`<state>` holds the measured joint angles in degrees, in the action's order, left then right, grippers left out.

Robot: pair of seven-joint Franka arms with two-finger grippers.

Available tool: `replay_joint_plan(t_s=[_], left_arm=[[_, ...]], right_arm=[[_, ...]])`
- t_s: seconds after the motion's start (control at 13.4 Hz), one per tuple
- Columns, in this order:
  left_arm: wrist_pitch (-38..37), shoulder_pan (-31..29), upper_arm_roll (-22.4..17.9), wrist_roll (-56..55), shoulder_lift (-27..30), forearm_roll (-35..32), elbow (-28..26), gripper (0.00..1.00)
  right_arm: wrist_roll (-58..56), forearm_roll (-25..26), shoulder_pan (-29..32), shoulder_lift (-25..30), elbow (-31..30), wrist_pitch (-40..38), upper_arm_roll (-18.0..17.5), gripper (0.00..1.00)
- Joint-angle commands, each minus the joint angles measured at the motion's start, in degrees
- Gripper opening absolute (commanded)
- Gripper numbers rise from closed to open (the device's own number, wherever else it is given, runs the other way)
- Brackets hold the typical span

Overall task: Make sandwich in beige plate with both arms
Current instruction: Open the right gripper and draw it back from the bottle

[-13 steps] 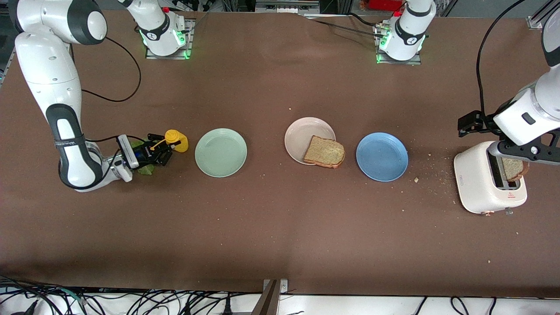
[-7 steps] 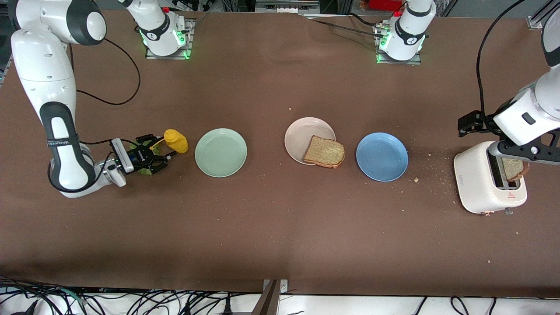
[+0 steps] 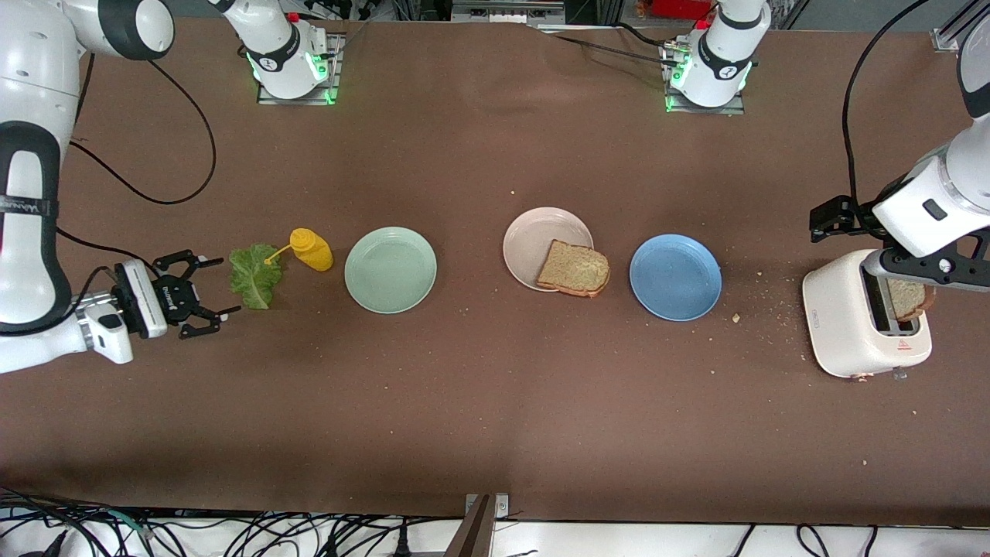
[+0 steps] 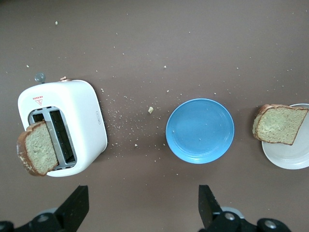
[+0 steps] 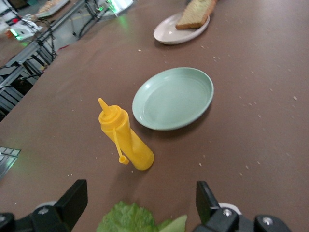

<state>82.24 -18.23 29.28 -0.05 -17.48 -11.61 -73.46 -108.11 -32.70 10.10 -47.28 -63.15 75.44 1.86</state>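
my right gripper (image 3: 207, 292): jaws wide, empty, beside lettuce leaf (image 3: 254, 275) | my left gripper (image 4: 140, 205): jaws wide, over toaster (image 3: 855, 317) holding bread slice (image 3: 909, 298)

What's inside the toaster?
One slice of brown bread sticks up out of a slot of the white toaster, leaning outward. The other slot beside it looks empty. The slice's lower part is hidden down inside the slot.

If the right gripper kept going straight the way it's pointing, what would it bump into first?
Most likely the lettuce leaf, lying just ahead of the open right gripper. The yellow mustard bottle stands next in line, though height above the table is hard to judge.
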Motion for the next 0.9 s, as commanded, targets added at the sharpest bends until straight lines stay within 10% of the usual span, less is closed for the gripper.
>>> replay_joint_plan(t_s=[0.0, 0.82], left_arm=[[-0.76, -0.31, 0.25, -0.39, 0.78, -1.04, -0.01, 1.0], [-0.76, -0.31, 0.25, -0.39, 0.78, -1.04, -0.01, 1.0]], right_arm=[[18.13, 8.76, -2.45, 6.13, -0.31, 4.7, -0.1, 1.0], [84.94, 35.59, -7.46, 21.26, -25.32, 28.17, -5.37, 1.0]])
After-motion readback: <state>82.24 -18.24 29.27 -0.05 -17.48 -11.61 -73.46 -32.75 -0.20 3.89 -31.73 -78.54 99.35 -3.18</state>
